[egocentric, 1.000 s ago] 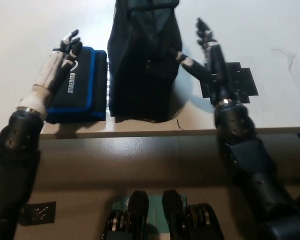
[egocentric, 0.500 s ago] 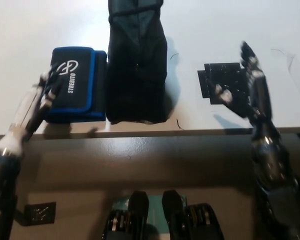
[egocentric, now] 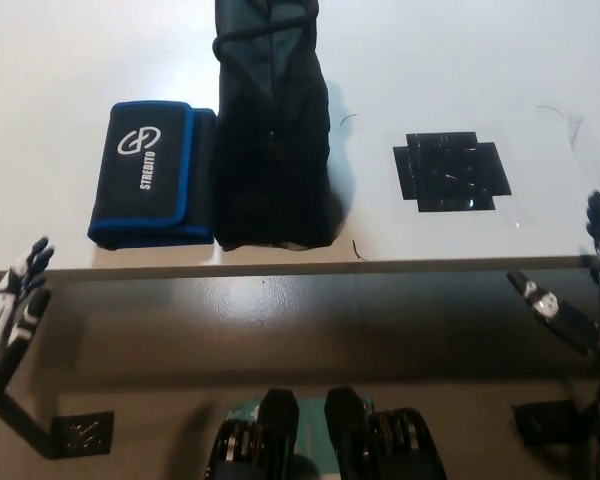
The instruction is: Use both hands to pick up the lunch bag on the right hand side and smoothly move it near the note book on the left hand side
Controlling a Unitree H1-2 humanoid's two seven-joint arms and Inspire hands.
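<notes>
I see the black lunch bag (egocentric: pixel 271 130) standing on the white counter (egocentric: pixel 60 60), touching the blue-edged notebook (egocentric: pixel 152 172) on its left. My left hand (egocentric: pixel 10 312) and right hand (egocentric: pixel 580 295) point forward at the counter edge, fingers spread, holding nothing. Black tape patch (egocentric: pixel 450 171) lies right.

This looks like a robot test lab: a plain white tabletop (egocentric: pixel 70 60) with a taped-down black marker patch (egocentric: pixel 450 172), a bare grey floor (egocentric: pixel 280 320) below, and small printed marker tags (egocentric: pixel 80 433) on that floor.
</notes>
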